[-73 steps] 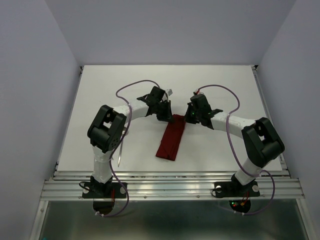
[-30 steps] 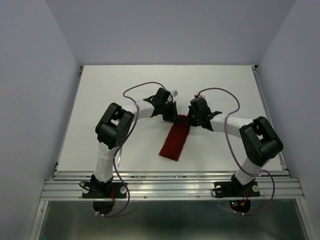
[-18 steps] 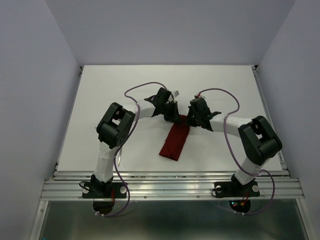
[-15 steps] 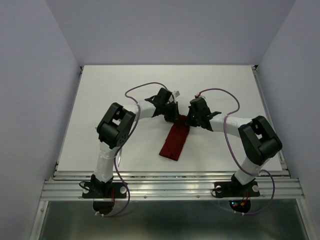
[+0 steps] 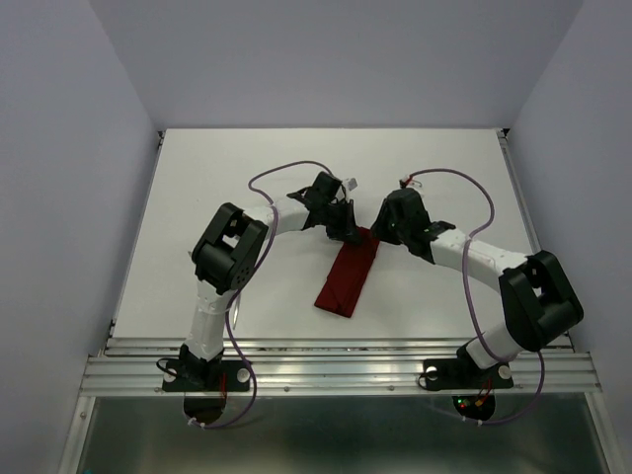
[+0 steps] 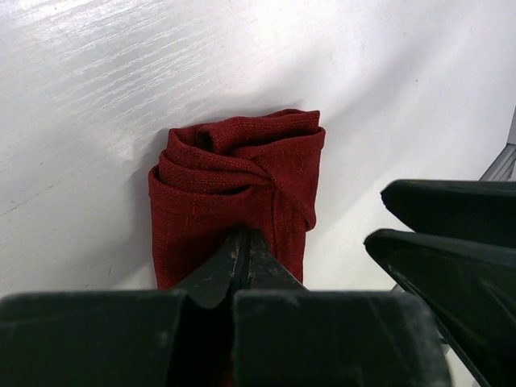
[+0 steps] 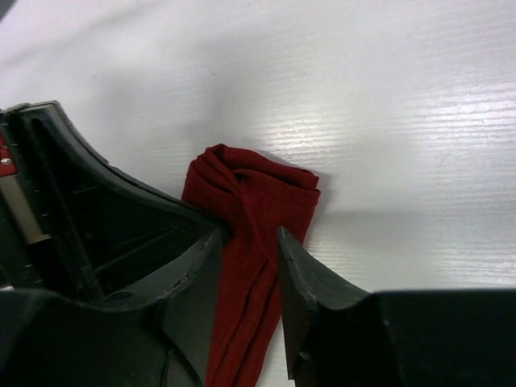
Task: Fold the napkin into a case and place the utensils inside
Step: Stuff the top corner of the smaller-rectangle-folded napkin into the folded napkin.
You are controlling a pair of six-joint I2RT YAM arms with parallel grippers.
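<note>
White tabletop (image 5: 217, 178) from above: soft, light napkin (image 5: 349, 278) lies folded slantwise between your arms; left wrist: left jaws clenched on its bunched far end; right wrist: right jaws parted astride it, so pinch all layers, they'd likely slide.

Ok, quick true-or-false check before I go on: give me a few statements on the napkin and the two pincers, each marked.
1. The left pincer is shut on the far end of the napkin. True.
2. The right pincer is clamped tight on the cloth. False: its fingers stand apart, with the napkin running between them.
3. The napkin is spread out as a full flat square on the table. False: it is folded into a narrow strip.
4. Both pincers are at the same far end of the strip, close beside each other. True.
</note>
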